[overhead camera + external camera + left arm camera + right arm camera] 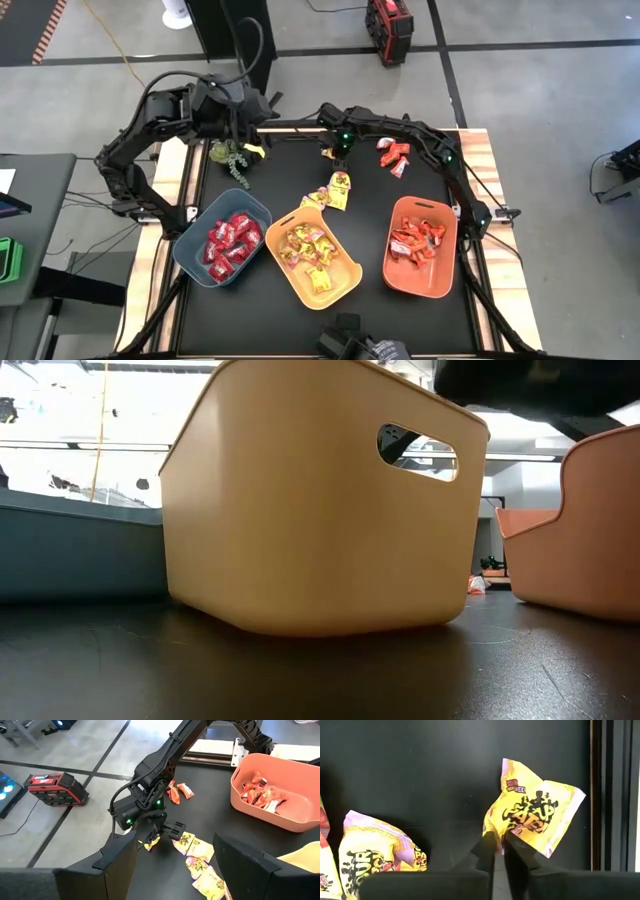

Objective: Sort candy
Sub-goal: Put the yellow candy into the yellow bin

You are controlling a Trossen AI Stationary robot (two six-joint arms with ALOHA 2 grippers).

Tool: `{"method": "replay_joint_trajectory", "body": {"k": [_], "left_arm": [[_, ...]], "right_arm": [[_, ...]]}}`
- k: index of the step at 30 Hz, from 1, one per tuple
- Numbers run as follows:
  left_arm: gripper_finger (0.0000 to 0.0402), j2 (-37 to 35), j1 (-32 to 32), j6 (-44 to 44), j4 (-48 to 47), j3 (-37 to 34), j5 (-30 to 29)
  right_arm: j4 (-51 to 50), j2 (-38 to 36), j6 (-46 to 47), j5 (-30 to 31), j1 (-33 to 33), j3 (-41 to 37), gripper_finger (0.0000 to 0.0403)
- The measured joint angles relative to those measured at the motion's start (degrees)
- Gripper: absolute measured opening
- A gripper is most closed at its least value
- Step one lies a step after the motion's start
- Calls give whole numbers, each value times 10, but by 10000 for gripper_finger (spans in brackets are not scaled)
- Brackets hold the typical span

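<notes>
The crinkled yellow sweet wrapper with pink edge and black lettering [532,810] lies on the black table top, out near the far edge at about 12 o'clock from the yellow plastic bin [345,283]. The right gripper [500,842] has its 2 dark fingers pinched together on the wrapper's near corner, so the packet fans away from the fingertips, its long side slanting off to 1 o'clock in the wrist view. The right arm is plainly the nearer one. The left gripper [175,865] hangs back at the far left corner, fingers spread, holding nothing. My guess is the lift comes next, then a carry toward 6 o'clock to the yellow bin. 4 more yellow packets [335,192] lie between.
</notes>
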Motion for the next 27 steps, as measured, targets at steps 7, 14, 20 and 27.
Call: {"method": "replay_joint_trajectory", "body": {"k": [7, 14, 20, 27], "left_arm": [[254, 0, 0, -1, -3, 0, 0], [254, 0, 0, -2, -11, 0, 0], [254, 0, 5, 3, -11, 0, 0], [254, 0, 22, 4, -9, 0, -1]], "right_arm": [[-5, -35, -4, 16, 4, -1, 4], [-61, -125, -10, 23, 27, -1, 1], [-148, -211, -7, 22, 106, -1, 1], [-128, -242, 20, 18, 263, -1, 0]]}}
